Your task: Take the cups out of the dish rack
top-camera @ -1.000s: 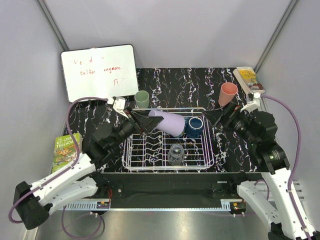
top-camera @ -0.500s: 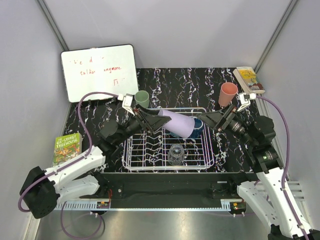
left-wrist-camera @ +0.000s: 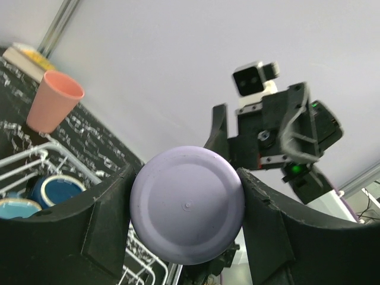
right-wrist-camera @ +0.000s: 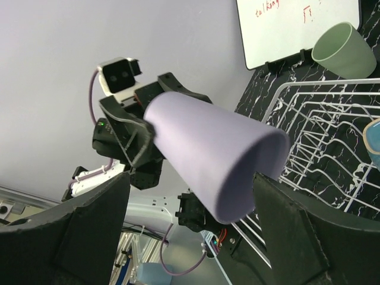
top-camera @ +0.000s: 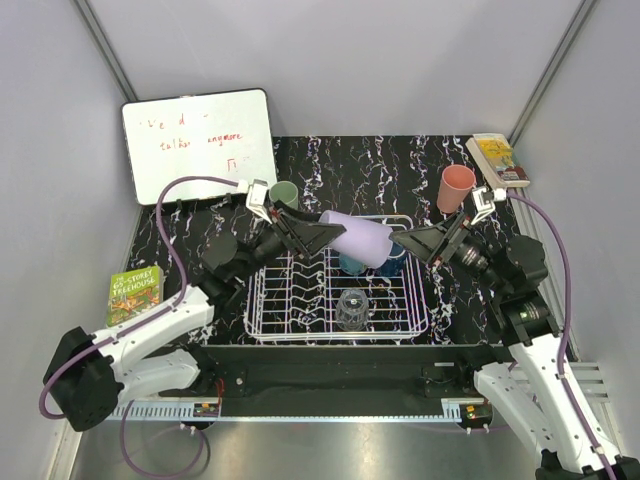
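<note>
The left tool point(top-camera: 316, 233) grips the lavender cup point(top-camera: 358, 238) by its base, holding it on its side in the air above the far part of the dish rack point(top-camera: 290, 300), mouth pointing right. The right tool point(top-camera: 410, 243) stands wide, just right of that mouth, not gripping anything. Beneath the cup, the teal cup point(top-camera: 350, 266) and dark blue cup point(top-camera: 394, 262) sit in the rack, with the clear glass point(top-camera: 350, 308) nearer. The salmon pink cup point(top-camera: 456, 188) and pale green cup point(top-camera: 284, 196) stand on the surface point(top-camera: 370, 165), beyond the rack
</note>
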Available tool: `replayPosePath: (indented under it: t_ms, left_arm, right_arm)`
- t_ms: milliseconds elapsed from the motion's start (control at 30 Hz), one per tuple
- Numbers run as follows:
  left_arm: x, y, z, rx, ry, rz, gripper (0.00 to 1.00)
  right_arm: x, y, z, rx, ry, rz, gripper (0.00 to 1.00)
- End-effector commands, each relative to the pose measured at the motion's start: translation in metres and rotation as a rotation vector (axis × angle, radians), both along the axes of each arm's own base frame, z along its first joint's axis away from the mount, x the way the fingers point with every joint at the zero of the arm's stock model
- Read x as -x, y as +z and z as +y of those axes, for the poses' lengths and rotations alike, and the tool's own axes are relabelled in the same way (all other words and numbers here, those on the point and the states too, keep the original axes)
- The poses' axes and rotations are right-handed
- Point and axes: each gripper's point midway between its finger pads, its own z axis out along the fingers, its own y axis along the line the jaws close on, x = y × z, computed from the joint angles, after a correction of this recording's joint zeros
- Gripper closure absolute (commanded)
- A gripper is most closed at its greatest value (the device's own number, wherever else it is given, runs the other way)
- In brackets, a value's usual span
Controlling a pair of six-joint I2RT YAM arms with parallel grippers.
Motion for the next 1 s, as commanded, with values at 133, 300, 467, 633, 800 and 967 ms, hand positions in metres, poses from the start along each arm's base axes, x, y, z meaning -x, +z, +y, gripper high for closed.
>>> replayPosePath:
  t_ms: [133, 300, 467, 633, 800, 967]
  left_arm:
    - [0.002, 0.056, 0.001, 0.097, -0.005, -0.14, 1.0]
    - [0.007, 0.047, -0.01, 0.114, -0.058, -0.105, 1.0]
    - [0.017, 0.036, -0.031, 0.101, -0.118, -0.085, 1.0]
    - [0.02, 0.036, -0.041, 0.085, -0.141, -0.09, 1.0]
    - [0.017, 0.029, -0.039, 0.052, -0.112, -0.08, 1.0]
    - [0.005, 0.015, -0.031, -0.071, -0.02, -0.048, 0.23]
  right_arm:
    - [0.004, 0.004, 0.005, -0.019, 0.047, -0.02, 0.09]
    - [0.001, 0.011, 0.01, -0.054, 0.073, -0.036, 0.1]
    - [-0.005, 0.014, 0.022, -0.082, 0.139, -0.029, 0.18]
    - [-0.005, 0.008, 0.03, -0.063, 0.156, -0.026, 0.49]
    - [-0.002, 0.003, 0.024, -0.009, 0.114, -0.034, 0.79]
    - [-0.006, -0.001, 0.008, 0.109, -0.004, -0.053, 0.82]
